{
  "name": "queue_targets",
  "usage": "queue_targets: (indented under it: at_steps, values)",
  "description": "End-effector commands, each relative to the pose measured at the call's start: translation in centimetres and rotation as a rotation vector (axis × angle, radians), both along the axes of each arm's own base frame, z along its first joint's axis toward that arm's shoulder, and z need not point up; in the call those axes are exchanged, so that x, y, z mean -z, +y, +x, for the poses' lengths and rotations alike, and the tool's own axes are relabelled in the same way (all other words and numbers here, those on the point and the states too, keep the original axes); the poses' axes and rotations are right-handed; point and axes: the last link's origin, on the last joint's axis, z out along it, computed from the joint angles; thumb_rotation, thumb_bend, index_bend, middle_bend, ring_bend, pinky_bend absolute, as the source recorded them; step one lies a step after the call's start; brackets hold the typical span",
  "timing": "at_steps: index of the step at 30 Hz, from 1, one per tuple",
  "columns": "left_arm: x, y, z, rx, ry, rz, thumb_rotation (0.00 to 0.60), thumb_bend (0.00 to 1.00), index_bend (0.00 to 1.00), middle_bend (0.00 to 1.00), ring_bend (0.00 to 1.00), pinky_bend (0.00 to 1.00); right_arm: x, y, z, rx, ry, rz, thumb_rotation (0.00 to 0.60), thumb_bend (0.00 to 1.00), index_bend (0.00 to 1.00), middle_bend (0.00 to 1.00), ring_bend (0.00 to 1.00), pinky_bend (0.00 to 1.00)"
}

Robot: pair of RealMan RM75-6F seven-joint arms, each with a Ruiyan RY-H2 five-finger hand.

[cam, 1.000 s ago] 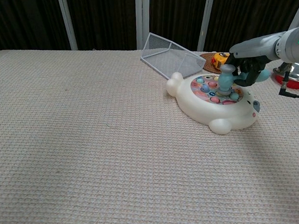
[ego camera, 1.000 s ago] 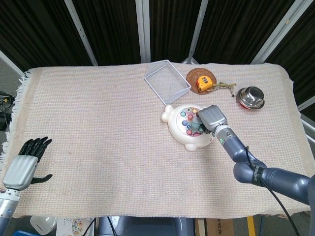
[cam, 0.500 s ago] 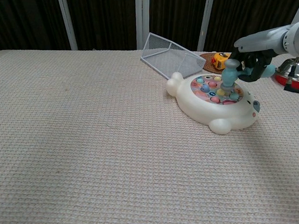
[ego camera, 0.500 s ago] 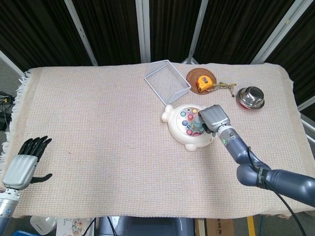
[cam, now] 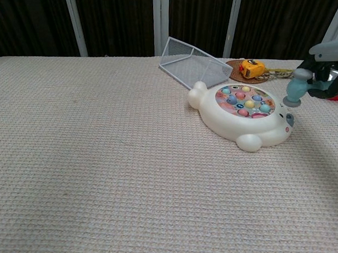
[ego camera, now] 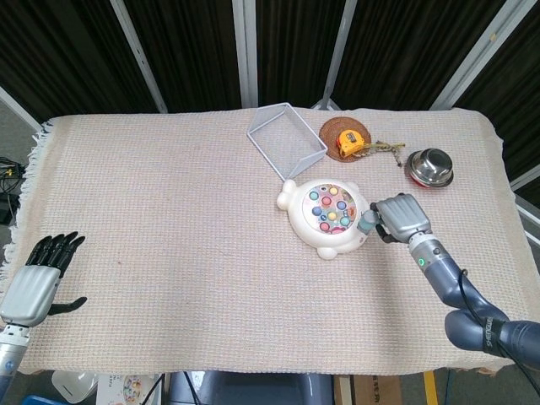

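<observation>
The chest view's right edge cuts off the right robot hand and hides the steel bowl.

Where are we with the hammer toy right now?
Done: nothing readable from the toy's pegs. In hand: right hand grips the small hammer, its head beside the white whack toy, clear of the pegs. Left hand open at the table edge. Left: unclear.

We are wearing silver-grey shells over the backs of both hands, the left hand showing black fingers. Behind the right hand our blue-grey forearm is glowing with a small green light, a black cable trailing beside its rounded, lettered elbow housing.
</observation>
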Motion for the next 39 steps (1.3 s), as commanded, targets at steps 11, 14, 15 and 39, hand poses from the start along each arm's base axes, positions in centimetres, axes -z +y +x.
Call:
queue_targets:
  at_steps: [11, 14, 15, 39]
  values:
    - [-0.3, -0.5, 0.7, 0.008, 0.011, 0.005, 0.6, 0.08, 0.0, 0.0, 0.0, 0.0, 2.5, 1.3, -7.7, 0.098, -0.066, -0.009, 0.6, 0.9, 0.86, 0.77, 0.56, 0.27]
    - [-0.2, -0.6, 0.7, 0.005, 0.01, 0.001, 0.6, 0.08, 0.0, 0.0, 0.0, 0.0, 2.6, 1.2, -8.7, 0.109, -0.062, -0.018, 0.6, 0.9, 0.84, 0.76, 0.54, 0.26]
    - [-0.2, -0.6, 0.7, 0.004, 0.01, 0.0, 0.6, 0.08, 0.0, 0.0, 0.0, 0.0, 2.7, 1.1, -9.1, 0.11, -0.058, -0.023, 0.6, 0.9, 0.83, 0.75, 0.53, 0.26]
    - [-0.1, -0.8, 0.8, 0.004, 0.011, -0.003, 0.6, 0.08, 0.0, 0.0, 0.0, 0.0, 3.0, 1.4, -12.0, 0.187, -0.078, -0.028, 0.6, 0.57, 0.61, 0.58, 0.38, 0.14]
